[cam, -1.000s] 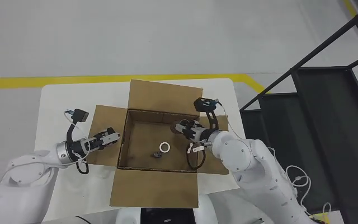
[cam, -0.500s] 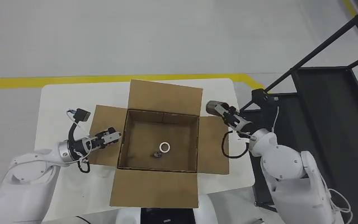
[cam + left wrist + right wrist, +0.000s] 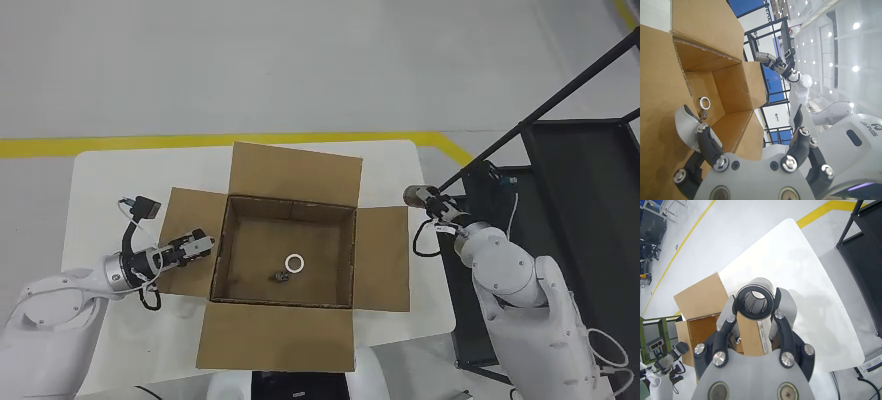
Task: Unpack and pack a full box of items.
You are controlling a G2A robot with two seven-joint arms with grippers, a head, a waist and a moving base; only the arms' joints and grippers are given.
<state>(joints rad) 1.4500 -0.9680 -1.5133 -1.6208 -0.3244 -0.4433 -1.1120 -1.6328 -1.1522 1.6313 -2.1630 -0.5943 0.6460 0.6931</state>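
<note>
Right of box (image 3: 296, 166), black rack (image 3: 590, 185)

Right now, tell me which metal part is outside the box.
The hollow metal cylinder, clamped in the right pincer; the ring and small fitting lie inside the box.

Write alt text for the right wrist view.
The right end effector grips a hollow metal cylinder, seen end-on. Behind it lie the white table and an open cardboard box, with a black rack beside the table.
</note>
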